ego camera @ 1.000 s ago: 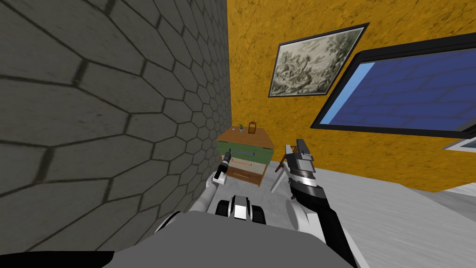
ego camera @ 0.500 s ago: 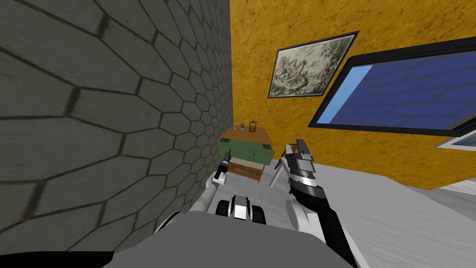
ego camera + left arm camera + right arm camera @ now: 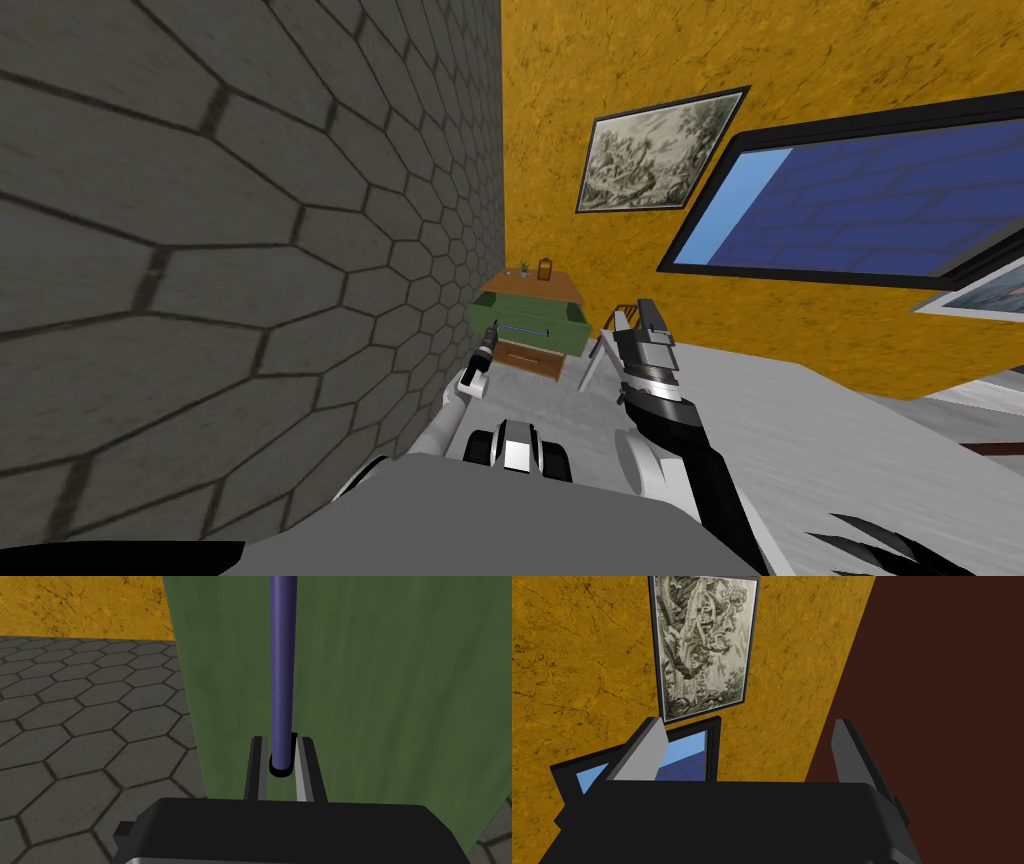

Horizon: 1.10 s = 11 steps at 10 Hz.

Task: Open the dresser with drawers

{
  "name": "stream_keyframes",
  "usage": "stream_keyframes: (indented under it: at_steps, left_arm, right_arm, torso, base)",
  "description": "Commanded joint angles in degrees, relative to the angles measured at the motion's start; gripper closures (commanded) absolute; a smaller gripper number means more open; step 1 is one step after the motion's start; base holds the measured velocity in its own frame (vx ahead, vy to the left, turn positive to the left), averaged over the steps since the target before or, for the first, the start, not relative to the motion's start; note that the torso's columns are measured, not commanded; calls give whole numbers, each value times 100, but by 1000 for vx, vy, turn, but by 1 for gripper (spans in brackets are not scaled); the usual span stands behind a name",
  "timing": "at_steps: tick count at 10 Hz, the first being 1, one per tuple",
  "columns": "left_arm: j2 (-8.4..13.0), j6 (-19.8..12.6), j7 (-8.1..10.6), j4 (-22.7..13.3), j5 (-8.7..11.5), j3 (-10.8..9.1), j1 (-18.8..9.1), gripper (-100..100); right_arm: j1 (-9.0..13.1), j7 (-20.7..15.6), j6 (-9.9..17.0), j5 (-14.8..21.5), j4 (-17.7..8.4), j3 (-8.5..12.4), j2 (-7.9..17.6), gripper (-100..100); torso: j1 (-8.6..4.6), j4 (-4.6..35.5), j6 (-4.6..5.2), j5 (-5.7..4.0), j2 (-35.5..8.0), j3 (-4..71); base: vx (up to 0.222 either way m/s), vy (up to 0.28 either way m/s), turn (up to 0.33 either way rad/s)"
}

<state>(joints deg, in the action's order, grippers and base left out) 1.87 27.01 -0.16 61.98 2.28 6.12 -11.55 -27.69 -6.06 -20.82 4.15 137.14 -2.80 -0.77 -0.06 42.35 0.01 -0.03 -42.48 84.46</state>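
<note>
Grey hexagon tiles and an orange wall meet in a corner, and the wooden dresser [image 3: 530,358] stands there. Its green top drawer [image 3: 390,686] seems to stick out over the lower ones. My left gripper [image 3: 281,741] is closed narrow on the end of the purple bar handle [image 3: 281,666]. My right gripper [image 3: 748,723] is raised, fingers wide, holding nothing. I judge that the pulling step is in hand. The next move calls for a straight pull back, without slipping off the bar's end.
</note>
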Motion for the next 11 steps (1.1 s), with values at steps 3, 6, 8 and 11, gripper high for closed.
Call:
stream_keyframes:
  at_steps: [3, 6, 8, 11]
  left_arm:
    - [4, -313, 22, 137, 10, 1, -193, -100]
    - [2, -614, 34, 219, 25, -39, -427, -100]
    - [1, -815, 41, 273, 36, -65, -584, -100]
    - [-3, -919, 49, 206, 46, -87, -706, -100]
  right_arm:
    - [-1, 0, 0, 0, 0, 0, 0, 0]
    - [-2, 0, 0, 0, 1, 0, 0, 0]
    - [-2, 0, 0, 0, 1, 0, 0, 0]
    - [-2, 0, 0, 0, 1, 0, 0, 0]
  torso:
    - [-2, -2, -1, -2, 32, 18]
    - [6, -9, -1, 2, 37, 22]
    - [9, -4, -2, 3, 16, 9]
    - [3, 19, -5, -3, -6, -4]
  base:
    - [-110, 18, 27]
    - [-30, -1, 21]
    - [-35, 9, 24]
    - [-38, 4, 12]
